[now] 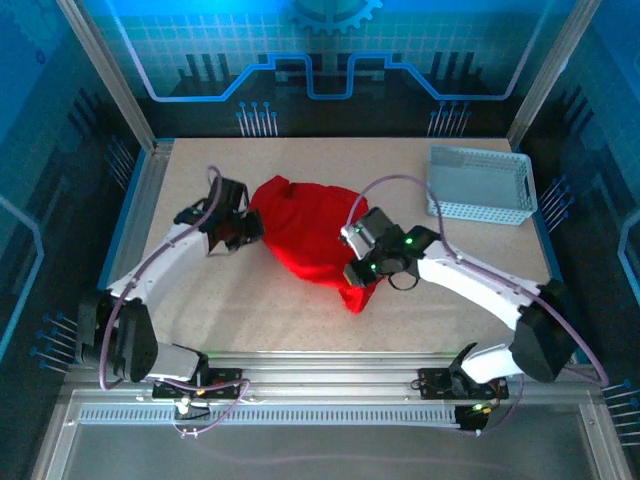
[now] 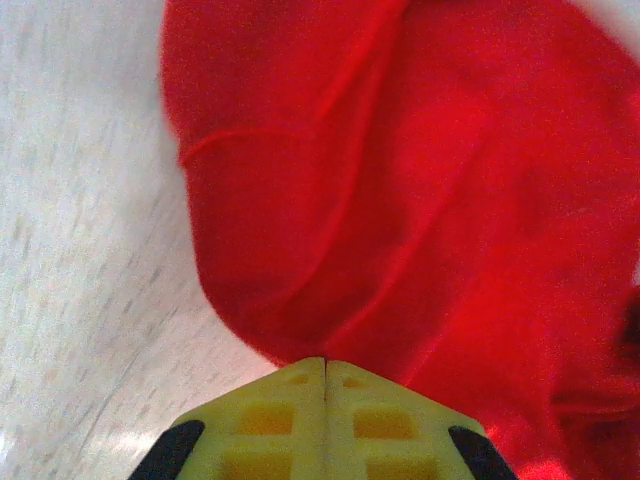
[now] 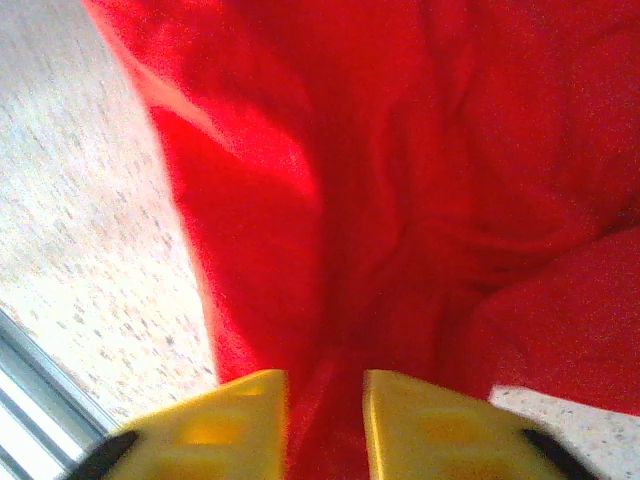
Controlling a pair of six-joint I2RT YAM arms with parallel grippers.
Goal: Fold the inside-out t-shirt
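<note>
Right fingers point(image 3: 230, 420) parted around t-shirt point(image 3: 400, 200), left fingers point(image 2: 270, 420) closed.

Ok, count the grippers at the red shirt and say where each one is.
2. The left gripper is at the shirt's left edge. The right gripper is at its near right part, with cloth between its fingers.

top external: fixed high behind both arm bases, facing down and forward over the whole table point(image 1: 300, 320) | left wrist: just behind the left gripper point(image 2: 325, 372), very near, facing the t-shirt point(image 2: 420, 200) | right wrist: just behind the right gripper point(image 3: 325, 390), equally near | shared: all three catch t-shirt and table, the wrists from opposite sides
</note>
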